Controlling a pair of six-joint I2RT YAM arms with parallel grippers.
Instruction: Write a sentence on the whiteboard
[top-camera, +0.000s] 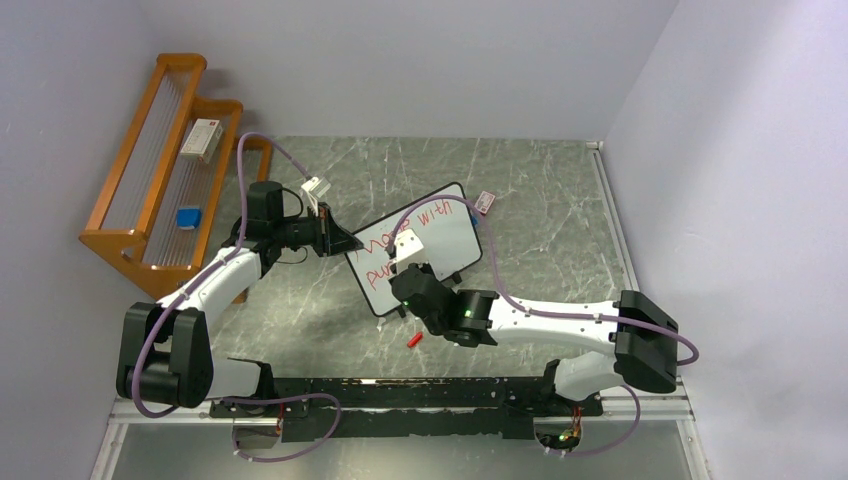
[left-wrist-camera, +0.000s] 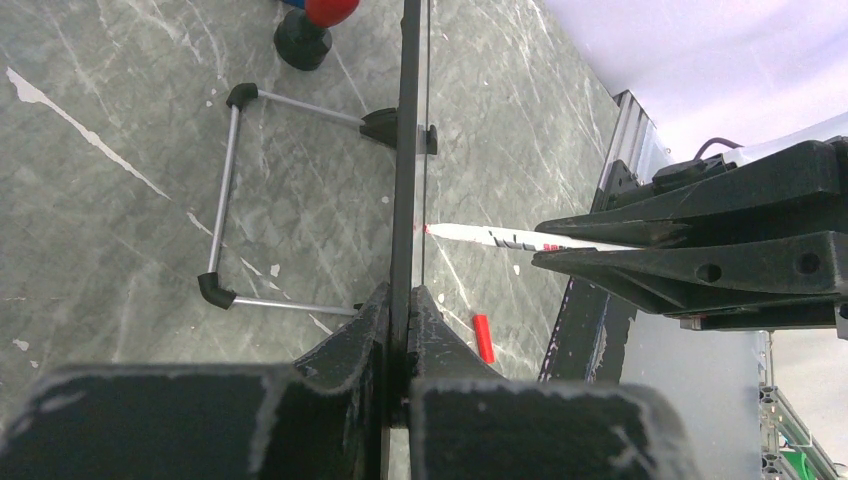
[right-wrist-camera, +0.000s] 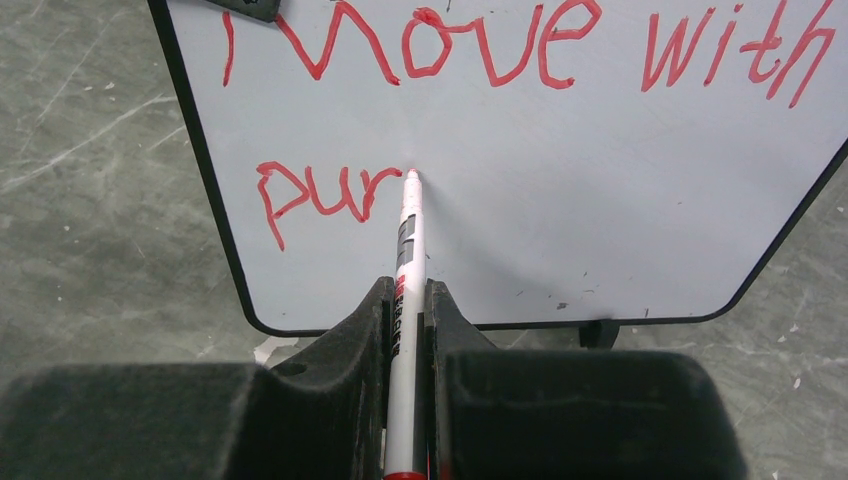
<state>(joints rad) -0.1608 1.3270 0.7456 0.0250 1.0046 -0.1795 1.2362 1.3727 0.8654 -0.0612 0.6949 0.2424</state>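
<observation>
We see the small rectangular whiteboard (top-camera: 450, 225) (right-wrist-camera: 560, 200), glossy white inside a thin black frame with rounded corners, standing on edge at the middle of the grey, marble-veined worktop (top-camera: 560, 230). Red handwriting on it reads "Move with" and, below, "pur". At its left edge the left pincer (top-camera: 340, 243) (left-wrist-camera: 408, 300) is clamped tight on the frame. In front of it the right pincer (top-camera: 405, 268) (right-wrist-camera: 410, 295) is closed around a slim white marker pen (right-wrist-camera: 408, 225) (left-wrist-camera: 500, 238), whose red tip touches the board just after "pur". Behind the whiteboard a thin metal wire prop (left-wrist-camera: 228, 180) with black corner caps rests on the stone. A small red cap (top-camera: 415, 339) lies near its front, and a small pinkish block (top-camera: 486, 203) lies just beside its right corner. Well left of the whiteboard, an orange wooden rack (top-camera: 124, 150) with clear slatted shelves holds a white carton (top-camera: 202, 139) and a blue block (top-camera: 188, 217).
</observation>
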